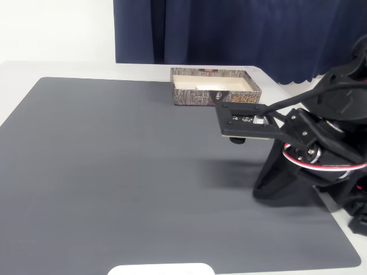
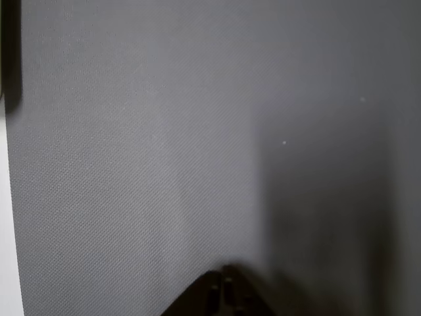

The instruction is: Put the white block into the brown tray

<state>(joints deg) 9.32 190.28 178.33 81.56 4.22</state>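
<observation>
A dark blue curtain (image 1: pixel 229 28) hangs behind a white surface (image 1: pixel 57 70) that is mostly covered by a large grey mat (image 1: pixel 126 172). At the mat's far edge, toward the far right corner of the surface, sits the brown tray (image 1: pixel 195 97), a shallow box with mottled dark walls, pale lettering on its front wall and a cream inside. A pale rectangular shape lies inside it against the cream floor, probably the white block (image 1: pixel 207 87), though it is too faint against the floor to be sure.

The black arm (image 1: pixel 321 149) stands at the right edge of the surface and reaches left, with red and white wires showing at its joint. Its jaws (image 1: pixel 236 139) hang low over the mat just in front of the tray's near wall. In the fixed view they are seen from the side, under a flat black plate, and I cannot tell how far open they are.

At the near edge of the surface, a rounded white plate (image 1: pixel 161 269) pokes into the fixed view.

The wrist view looks straight down at the woven texture of the mat, with a strip of the white surface along its left edge. At the bottom, the jaw tips meet in a dark point, closed together with nothing between them.
</observation>
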